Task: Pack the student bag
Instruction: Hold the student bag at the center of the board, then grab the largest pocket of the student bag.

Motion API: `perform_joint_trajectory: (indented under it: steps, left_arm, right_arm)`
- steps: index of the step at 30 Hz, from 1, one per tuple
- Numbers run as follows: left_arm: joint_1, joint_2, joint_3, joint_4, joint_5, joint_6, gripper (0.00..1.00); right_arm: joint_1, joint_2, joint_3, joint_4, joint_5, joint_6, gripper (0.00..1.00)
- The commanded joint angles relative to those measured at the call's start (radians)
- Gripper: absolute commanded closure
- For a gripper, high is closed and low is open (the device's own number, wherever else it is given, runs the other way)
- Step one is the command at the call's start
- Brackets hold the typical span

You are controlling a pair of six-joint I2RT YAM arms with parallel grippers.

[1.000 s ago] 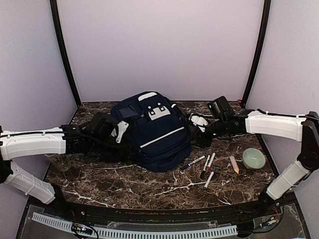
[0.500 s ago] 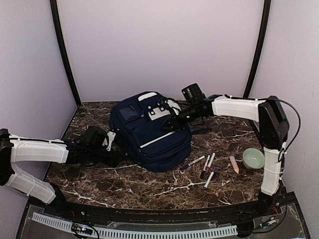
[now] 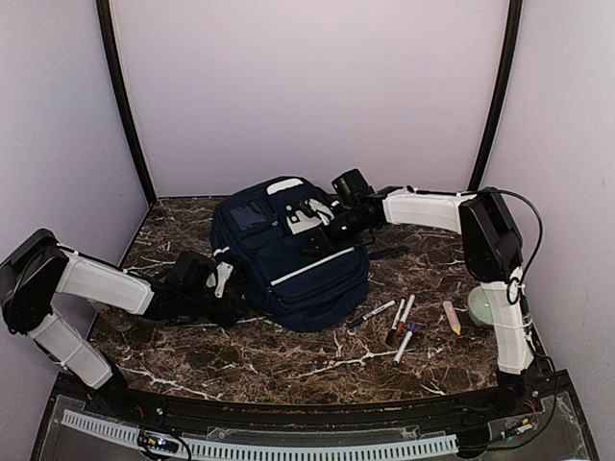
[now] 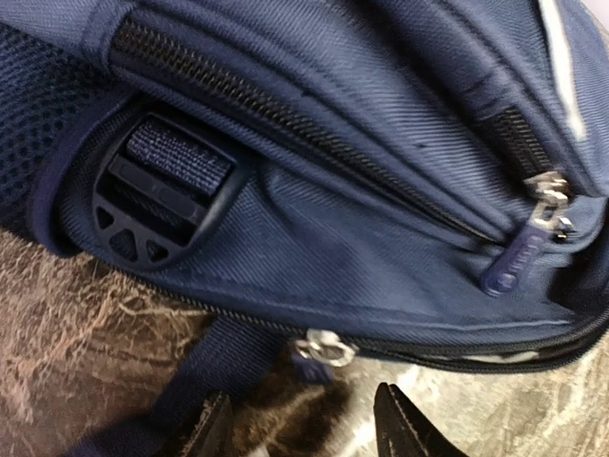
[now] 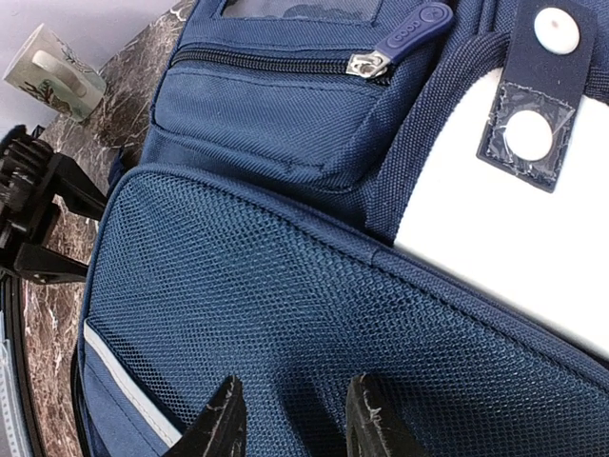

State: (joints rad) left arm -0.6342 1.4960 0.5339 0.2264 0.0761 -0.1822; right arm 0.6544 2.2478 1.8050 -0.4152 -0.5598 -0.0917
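The student bag (image 3: pixel 288 264), navy with a white stripe and a grey-white patch (image 5: pixel 495 228), lies on the marble table. My left gripper (image 3: pixel 223 276) is low at the bag's left side. In the left wrist view it (image 4: pixel 300 405) stands open with nothing between its fingers, just short of a silver zip pull (image 4: pixel 324 349) on the bag's bottom seam. My right gripper (image 3: pixel 323 229) reaches over the top front of the bag. Its jaws (image 5: pixel 295 395) are open, with the tips down against the mesh pocket (image 5: pixel 285 286).
Several markers (image 3: pixel 399 322) and a peach crayon (image 3: pixel 452 317) lie on the table right of the bag. A pale green bowl (image 3: pixel 485 309) sits beyond them, partly behind the right arm. A patterned cup (image 5: pixel 52 71) stands left of the bag.
The right arm has swung left from beside the bag to over its front. The left arm has pulled back and dropped to the bag's lower left side. Both sets of jaws have narrowed.
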Motion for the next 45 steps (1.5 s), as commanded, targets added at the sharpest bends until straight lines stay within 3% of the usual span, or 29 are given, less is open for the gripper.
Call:
perform_joint_trajectory:
  steps: [1,5,10,17,22,30,34,37,45]
  left_arm:
    - [0.013,0.047,0.008,0.087,0.044,0.038,0.48]
    - [0.054,0.071,0.001,0.147,0.101,0.046,0.54]
    - [0.064,0.087,-0.013,0.213,0.146,0.059,0.74]
    - [0.064,0.060,-0.060,0.283,0.177,0.064,0.83]
    - [0.064,-0.003,-0.091,0.249,0.185,0.036,1.00]
    - [0.063,-0.153,-0.190,0.209,0.152,-0.013,1.00]
    - [0.065,-0.176,-0.192,0.240,0.094,-0.055,0.73]
    - [0.075,-0.144,-0.192,0.320,0.151,-0.058,0.60]
    - [0.113,0.028,-0.149,0.440,0.249,-0.023,0.54]
  right_arm:
    - [0.005,0.071,-0.011,-0.038,0.034,0.028,0.63]
    - [0.005,0.080,-0.013,-0.039,0.016,0.032,0.63]
    - [0.005,0.092,-0.021,-0.036,0.012,0.033,0.63]
    - [0.007,0.099,-0.026,-0.036,0.001,0.038,0.62]
    - [0.007,0.103,-0.027,-0.034,0.000,0.041,0.62]
    - [0.008,0.105,-0.027,-0.033,0.014,0.042,0.62]
    - [0.008,0.109,-0.029,-0.031,0.006,0.048,0.62]
    - [0.010,0.111,-0.034,-0.028,0.002,0.052,0.62]
    - [0.017,0.100,-0.041,-0.025,-0.003,0.053,0.62]
